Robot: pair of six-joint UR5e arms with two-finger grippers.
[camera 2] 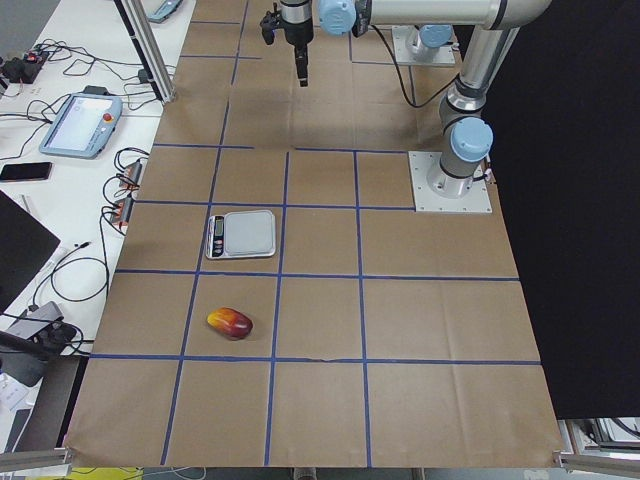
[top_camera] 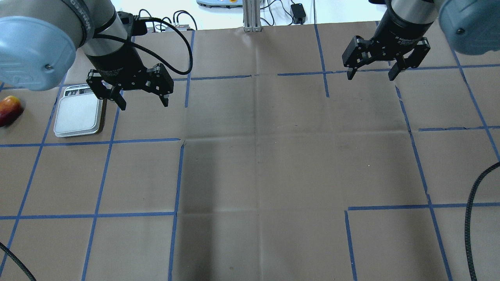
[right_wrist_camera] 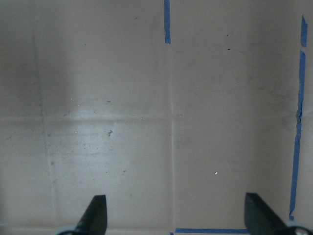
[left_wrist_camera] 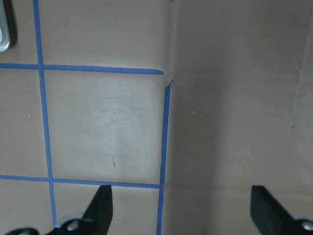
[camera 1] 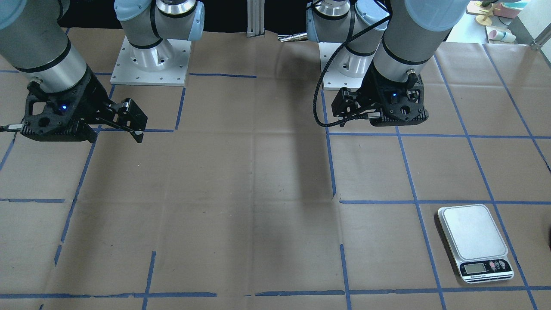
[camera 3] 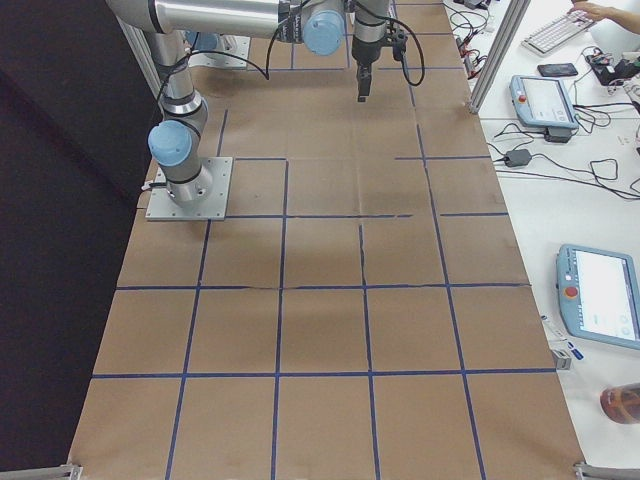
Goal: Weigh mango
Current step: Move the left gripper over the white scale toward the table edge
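Left jaws, right jaws: spread above worktop [top_camera: 250,156]. Mango [top_camera: 9,110]: edge-cropped overhead, outboard of left jaws, beyond scale [top_camera: 80,117], display partly hidden.

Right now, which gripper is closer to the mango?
Left. The left gripper hangs open beside the scale, with the mango just past the scale's other side. The right gripper, also open, is far off on the opposite side.

Glossy mango [camera 2: 230,323], red fading to yellow, lying on its side, near the scale [camera 2: 241,234]
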